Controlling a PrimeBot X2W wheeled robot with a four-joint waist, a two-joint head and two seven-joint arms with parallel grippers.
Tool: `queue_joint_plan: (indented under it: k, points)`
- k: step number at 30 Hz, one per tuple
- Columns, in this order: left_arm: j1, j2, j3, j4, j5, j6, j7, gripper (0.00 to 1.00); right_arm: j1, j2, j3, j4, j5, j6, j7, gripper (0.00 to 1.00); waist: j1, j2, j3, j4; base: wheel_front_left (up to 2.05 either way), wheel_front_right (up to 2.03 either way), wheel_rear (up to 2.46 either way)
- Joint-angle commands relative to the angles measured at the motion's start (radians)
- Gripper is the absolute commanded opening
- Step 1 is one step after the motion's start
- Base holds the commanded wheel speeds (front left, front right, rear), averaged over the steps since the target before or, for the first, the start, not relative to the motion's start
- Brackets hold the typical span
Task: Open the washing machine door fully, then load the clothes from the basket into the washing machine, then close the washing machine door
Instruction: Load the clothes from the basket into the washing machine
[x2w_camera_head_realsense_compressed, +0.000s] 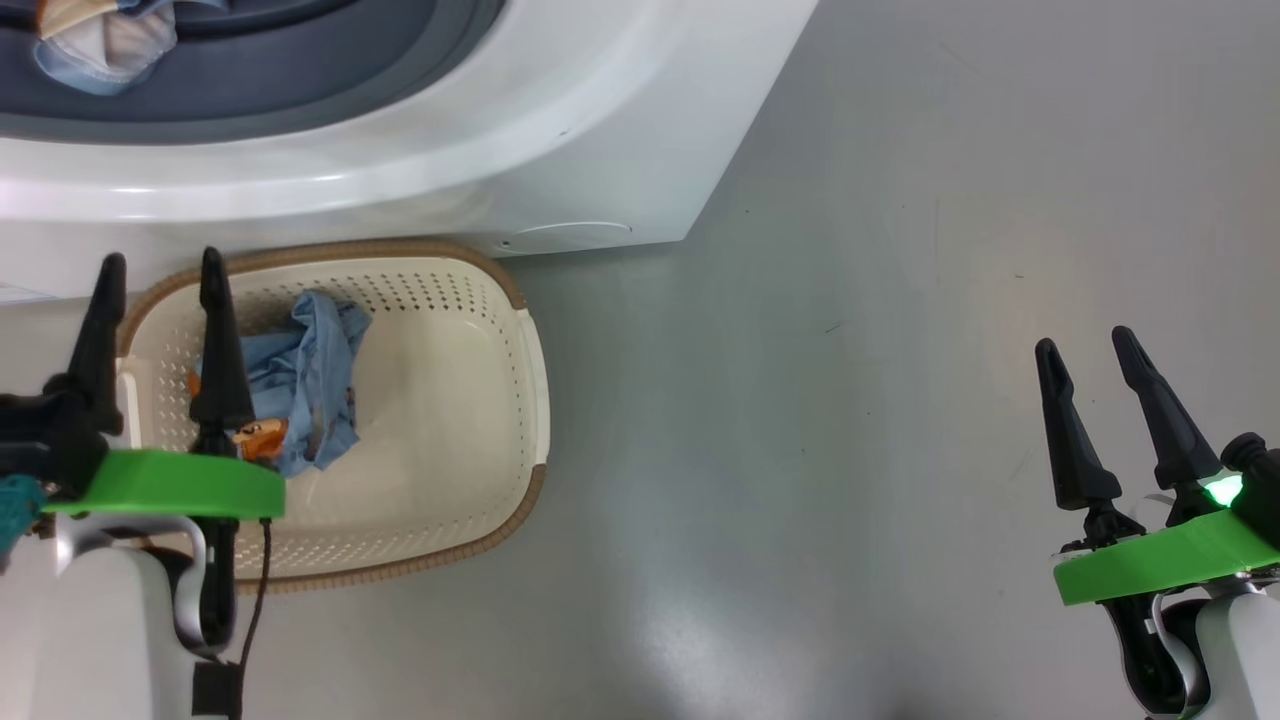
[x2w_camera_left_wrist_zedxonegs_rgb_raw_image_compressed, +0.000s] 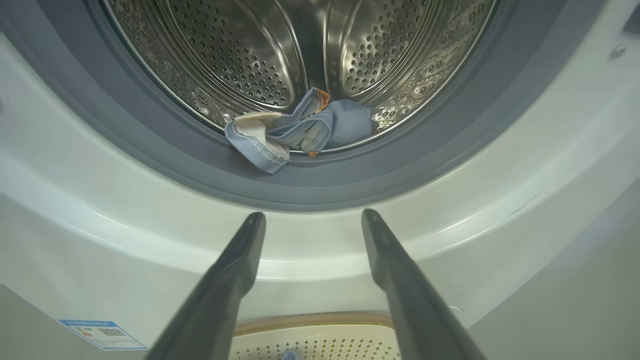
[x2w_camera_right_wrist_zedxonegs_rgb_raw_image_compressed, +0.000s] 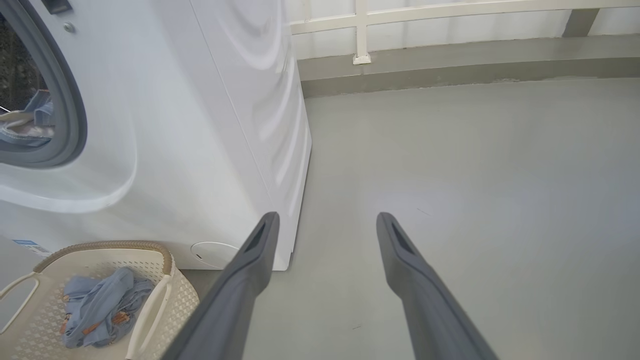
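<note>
Nearest risk: the left end effector (x2w_camera_head_realsense_compressed: 162, 258), fingers spread wide and holding nothing, hangs over the basket (x2w_camera_head_realsense_compressed: 530, 380). A descent that misses the blue garment (x2w_camera_head_realsense_compressed: 310, 370) would, I judge, jab the perforated wall or shove the light basket across the floor (x2w_camera_head_realsense_compressed: 900, 400). Pinching only one fold could let the cloth trail and catch on the brown rim. Farther off, a second blue garment (x2w_camera_left_wrist_zedxonegs_rgb_raw_image_compressed: 300, 127) lies at the front edge of the drum (x2w_camera_left_wrist_zedxonegs_rgb_raw_image_compressed: 240, 50), with a corner draped over the grey gasket (x2w_camera_left_wrist_zedxonegs_rgb_raw_image_compressed: 350, 185). Unless it is pushed deeper, the washing machine door may trap it, or it may slide out.

In the head view the basket garment sits at about 4 o'clock from the left fingertips, just beside the inner finger and untouched. In the left wrist view the draped garment is at 12 o'clock, well apart, inside the washing machine (x2w_camera_head_realsense_compressed: 600, 150). The right end effector (x2w_camera_head_realsense_compressed: 1084, 340), also spread and empty, hovers over the floor, with the basket well away at 9 o'clock.
</note>
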Motion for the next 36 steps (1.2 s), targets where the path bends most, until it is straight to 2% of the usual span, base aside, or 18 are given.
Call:
queue_joint_plan:
  k: [1, 9, 19, 36]
  points:
    - [0.024, 0.019, 0.02, -0.031, -0.007, 0.008, -0.005, 1.0, 0.039, -0.014, 0.016, -0.025, -0.005, 0.003, -0.012, 1.0, 0.0001, -0.0001, 0.0, 0.002, 0.0, 0.0, 0.0]
    - [0.024, 0.019, -0.007, -0.033, -0.009, 0.025, -0.005, 1.0, 0.038, -0.014, 0.025, -0.022, -0.004, 0.003, -0.012, 1.0, 0.0001, -0.0001, -0.005, 0.005, 0.0, 0.0, 0.0]
    - [-0.109, 0.03, -0.018, 0.058, 0.034, 0.016, -0.005, 1.0, 0.035, -0.015, 0.038, -0.02, -0.003, 0.003, -0.012, 1.0, 0.0001, -0.0001, -0.005, 0.007, 0.0, 0.0, 0.0]
    - [-0.481, 0.101, -0.076, 0.449, 0.089, 0.035, -0.001, 1.0, 0.018, -0.007, 0.054, -0.019, 0.0, 0.003, -0.012, 1.0, 0.0001, -0.0001, 0.006, 0.002, 0.0, 0.0, 0.0]
